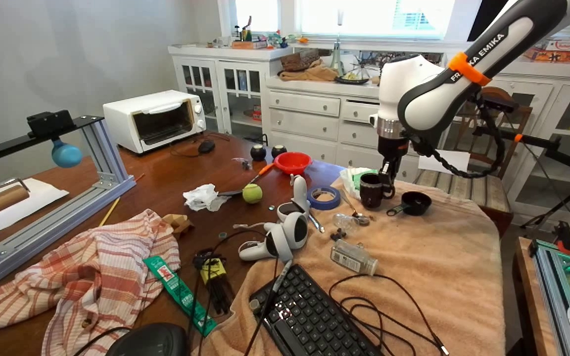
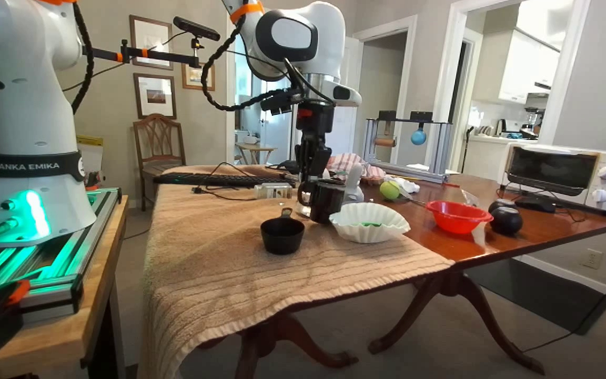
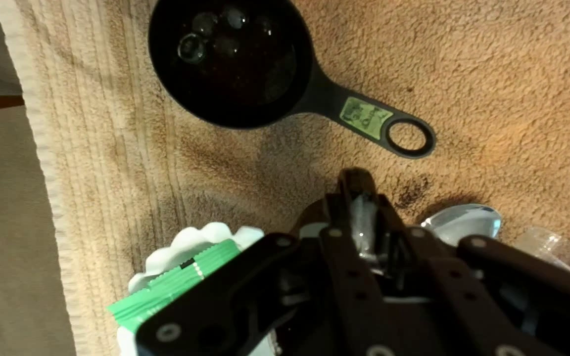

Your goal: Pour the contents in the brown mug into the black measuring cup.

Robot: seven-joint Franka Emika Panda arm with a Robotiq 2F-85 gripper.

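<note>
Wrist view gives me the black measuring cup (image 3: pixel 235 111) on the tan towel (image 3: pixel 488 89): low, round, its 1 handle ringed at the end and labelled pale green. Glossy blobs (image 3: pixel 191 48) show in its dark interior; bubbles or beads, I cannot tell. I have the gripper (image 3: pixel 359 210) clenched on the handle of the brown mug (image 1: pixel 370 193), upright in both exterior views, dark, cylindrical, taller than the cup. It is beside the fluted pale bowl (image 2: pixel 353 229); the 2 task vessels are near each other but apart. Whether the mug's base touches the towel, I cannot tell.
</note>
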